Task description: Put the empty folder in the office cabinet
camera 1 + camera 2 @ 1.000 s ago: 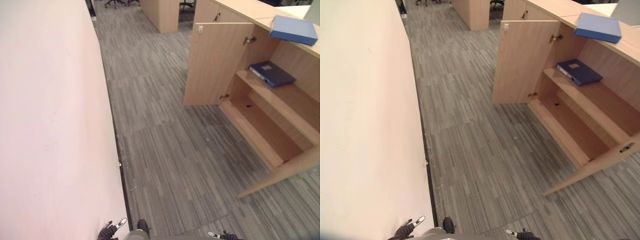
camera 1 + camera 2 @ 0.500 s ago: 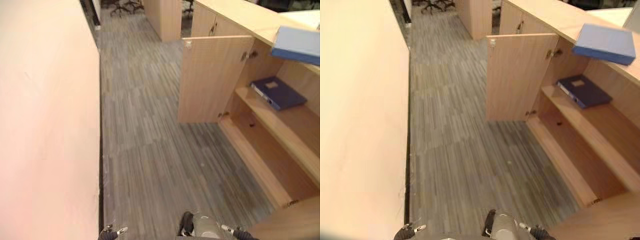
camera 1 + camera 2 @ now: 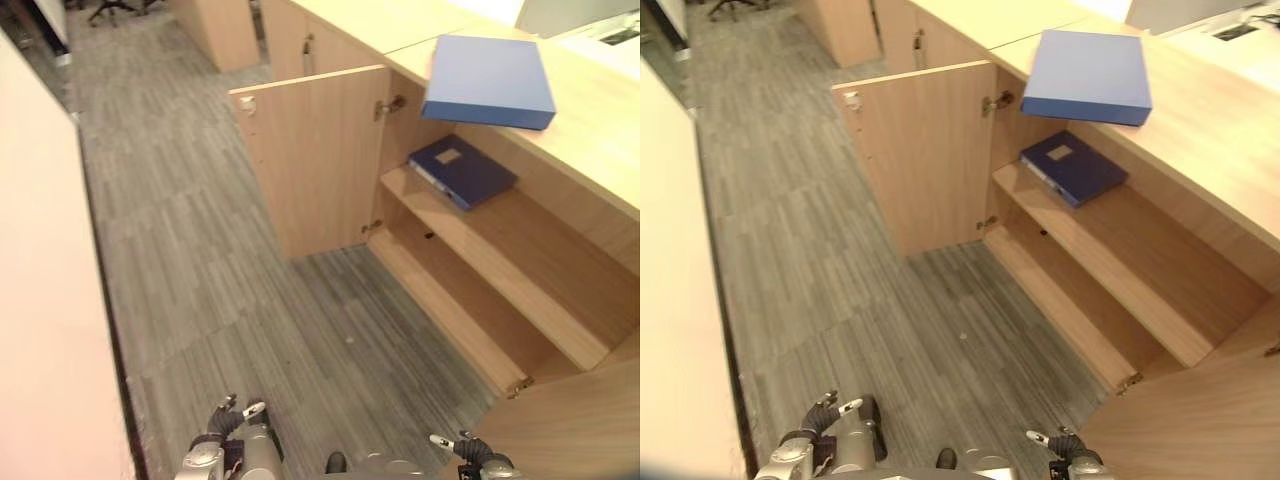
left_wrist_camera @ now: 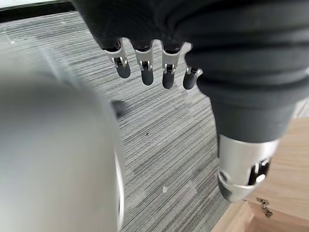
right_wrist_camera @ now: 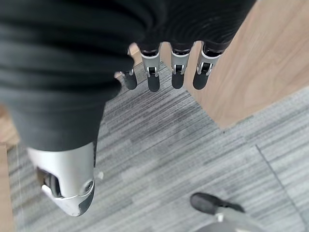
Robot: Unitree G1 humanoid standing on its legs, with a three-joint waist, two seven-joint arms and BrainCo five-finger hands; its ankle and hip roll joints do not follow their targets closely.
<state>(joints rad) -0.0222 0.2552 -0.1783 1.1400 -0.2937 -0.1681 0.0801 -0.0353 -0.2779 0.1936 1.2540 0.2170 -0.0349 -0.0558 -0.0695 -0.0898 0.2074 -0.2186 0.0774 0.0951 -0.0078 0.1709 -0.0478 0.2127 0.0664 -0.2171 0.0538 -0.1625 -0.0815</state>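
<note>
Nothing is done yet: the light blue folder [image 3: 489, 81] lies untouched on the cabinet's top surface [image 3: 590, 125], above the open office cabinet [image 3: 480, 270] holding a dark folder [image 3: 462, 170], while left robot hand [image 4: 145, 63] and right robot hand [image 5: 164, 72] hang relaxed, empty.

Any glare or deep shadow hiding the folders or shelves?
Left eye view: no glare; light blue folder on the cabinet top evenly lit, dark blue folder on the upper shelf lightly shaded but plain. Wrist views: left robot hand and right robot hand evenly lit over carpet.
</note>
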